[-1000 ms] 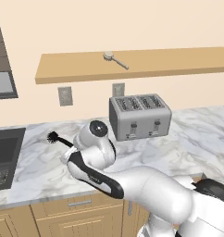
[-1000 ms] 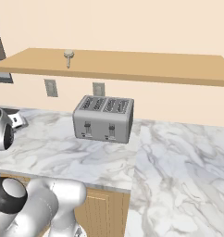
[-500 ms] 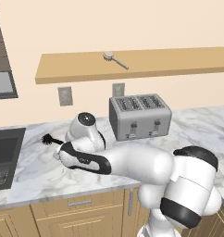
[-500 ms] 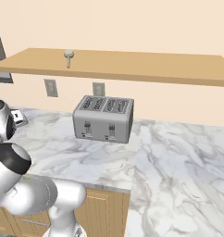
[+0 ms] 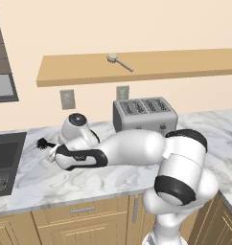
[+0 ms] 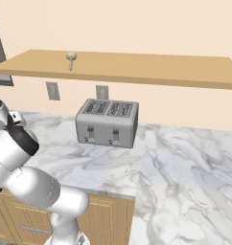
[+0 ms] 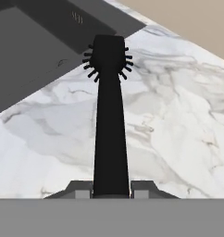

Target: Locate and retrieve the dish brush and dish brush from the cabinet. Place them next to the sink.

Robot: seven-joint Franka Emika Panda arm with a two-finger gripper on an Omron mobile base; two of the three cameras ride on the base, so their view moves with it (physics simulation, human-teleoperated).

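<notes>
Black and spiky-headed, one dish brush is being gripped by its straight handle in the pincer over the veined marble tabletop, near the dark sink. Pale wood, the disc-headed brush is lying on the wooden shelf.

You have swung the arm further left: the black dish brush, held in the gripper, is now closer to the sink.

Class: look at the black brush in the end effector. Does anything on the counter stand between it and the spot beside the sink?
Nothing visible does. The black brush points toward the sink over bare marble counter; the toaster stands behind the arm.
</notes>
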